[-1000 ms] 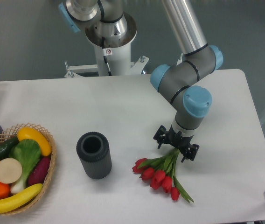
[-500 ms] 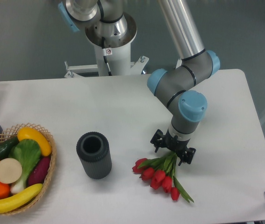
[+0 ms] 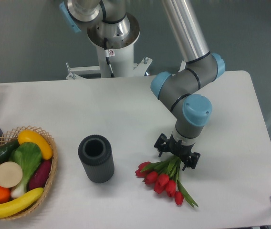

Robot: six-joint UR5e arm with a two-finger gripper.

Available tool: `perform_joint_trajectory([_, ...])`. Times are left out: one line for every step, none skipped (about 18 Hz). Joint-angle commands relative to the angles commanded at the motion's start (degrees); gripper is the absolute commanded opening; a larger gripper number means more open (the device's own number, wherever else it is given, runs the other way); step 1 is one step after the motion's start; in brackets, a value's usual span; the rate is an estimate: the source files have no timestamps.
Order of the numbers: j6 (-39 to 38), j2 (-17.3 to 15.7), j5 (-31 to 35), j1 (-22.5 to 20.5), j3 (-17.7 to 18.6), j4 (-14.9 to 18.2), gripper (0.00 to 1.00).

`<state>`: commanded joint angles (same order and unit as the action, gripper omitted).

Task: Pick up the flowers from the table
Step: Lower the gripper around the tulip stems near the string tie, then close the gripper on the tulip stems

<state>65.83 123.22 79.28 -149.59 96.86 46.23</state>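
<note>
Overhead, from the fixed camera: the flowers (image 3: 165,178) are seen lying flat on the white bench (image 3: 126,109), toward its front right, red heads fanned leftward and forward, green stems gathered up under the tool (image 3: 177,155). The tool is held straight down over the stem ends, fingers spread to either side of them; contact cannot be judged. A dark ribbed cylinder (image 3: 96,158) is stood upright left of the bunch. A wicker basket (image 3: 49,168) of fruit and vegetables is placed at the left edge.
</note>
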Motion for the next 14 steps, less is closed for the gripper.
perform_joint_trajectory([0.0, 0.0, 0.0, 0.0, 0.0, 0.0, 0.86])
perform_joint_trajectory([0.0, 0.0, 0.0, 0.0, 0.0, 0.0, 0.82])
perform_joint_trajectory([0.0, 0.0, 0.0, 0.0, 0.0, 0.0, 0.78])
perform_joint_trajectory([-0.1, 0.0, 0.0, 0.0, 0.0, 0.0, 0.73])
perform_joint_trajectory([-0.2, -0.1, 0.0, 0.0, 0.0, 0.0, 0.70])
perform_joint_trajectory([-0.2, -0.1, 0.0, 0.0, 0.0, 0.1, 0.67])
perform_joint_trajectory([-0.2, -0.2, 0.0, 0.0, 0.0, 0.0, 0.66])
perform_joint_trajectory([-0.2, -0.2, 0.0, 0.0, 0.0, 0.1, 0.63])
perform_joint_trajectory([-0.3, -0.2, 0.0, 0.0, 0.1, 0.1, 0.59])
perform_joint_trajectory([-0.3, -0.2, 0.0, 0.0, 0.0, 0.0, 0.58])
perform_joint_trajectory([-0.4, -0.2, 0.0, 0.0, 0.0, 0.0, 0.55])
perform_joint_trajectory([-0.4, -0.2, 0.0, 0.0, 0.0, -0.2, 0.52])
perform_joint_trajectory([-0.4, -0.3, 0.0, 0.0, 0.0, -0.2, 0.49])
perform_joint_trajectory([-0.4, -0.3, 0.0, 0.0, 0.0, -0.2, 0.48])
